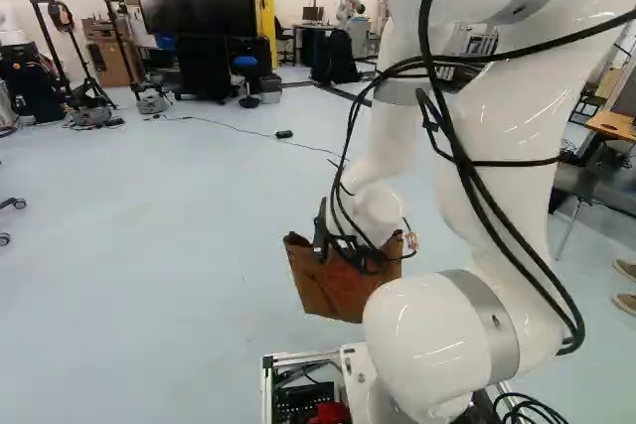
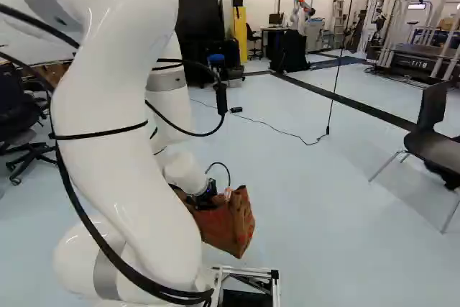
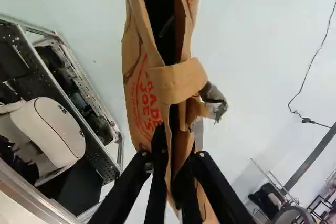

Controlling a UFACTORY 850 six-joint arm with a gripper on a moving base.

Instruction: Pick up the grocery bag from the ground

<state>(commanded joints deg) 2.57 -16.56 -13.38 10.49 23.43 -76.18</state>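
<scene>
Brown paper forms the grocery bag (image 2: pixel 231 224), its mouth gaping in the wrist view, the inside too dark to make out contents. A paper strap (image 3: pixel 178 80) crosses the opening. The gripper (image 2: pixel 206 196) pinches the bag between its two fingers; the bag hangs tilted above the floor (image 2: pixel 330 213).

The arm (image 1: pixel 507 131) rose, bent over and reached forward and down, its wrist (image 1: pixel 378 213) low. The gripper (image 2: pixel 205 199) was clamped in a grip, its fingers (image 3: pixel 158 169) a little apart.
</scene>
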